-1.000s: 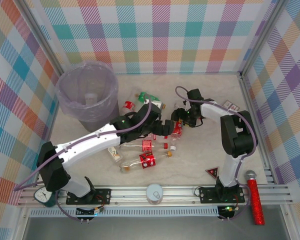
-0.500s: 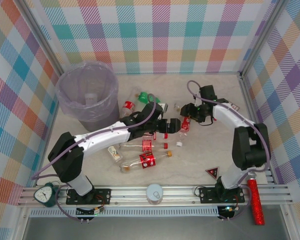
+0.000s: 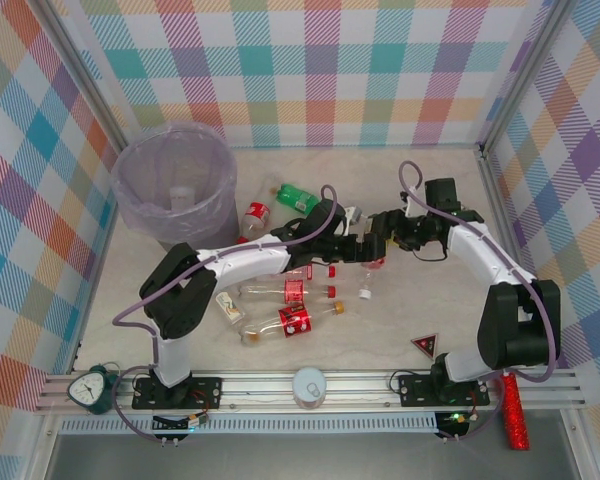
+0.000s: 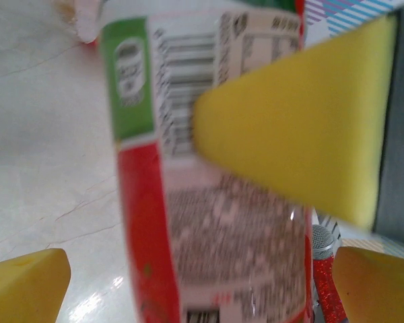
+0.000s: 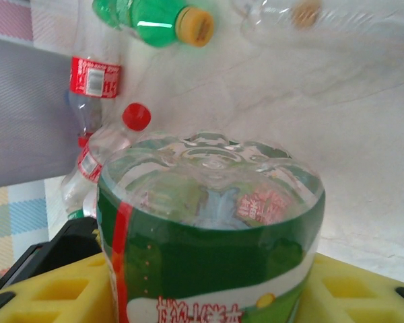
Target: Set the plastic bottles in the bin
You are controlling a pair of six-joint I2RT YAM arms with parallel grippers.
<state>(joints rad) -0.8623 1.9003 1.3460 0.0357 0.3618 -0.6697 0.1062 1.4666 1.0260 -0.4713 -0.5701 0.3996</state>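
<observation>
Pinched between the yellow pads of the right gripper (image 5: 205, 296), at mid-table right of centre: a bottle (image 5: 209, 222) with a green-and-red label, its clear ribbed base showing above the pads from the right wrist. Spread wide to either side of that same bottle, clear of it on both sides: the yellow fingers of the left gripper (image 4: 202, 289), stretched in from the left. Set against the label, seen from the left wrist: one pad of the right gripper.

Standing at the far left corner, well apart from both grippers: the pale-purple bin (image 3: 195, 232), lined with a clear bag. Lying on the marbled table (image 3: 420, 300) between bin and grippers: a green bottle (image 3: 298, 197) with a yellow cap and, just beside the bin, a red-labelled bottle (image 3: 255, 213). Nearer the arm bases, under the left forearm: more clear bottles (image 3: 290, 321) on their sides, with the held bottle's neck to their right. At the near right edge: a red glittery stick (image 3: 515, 400).
</observation>
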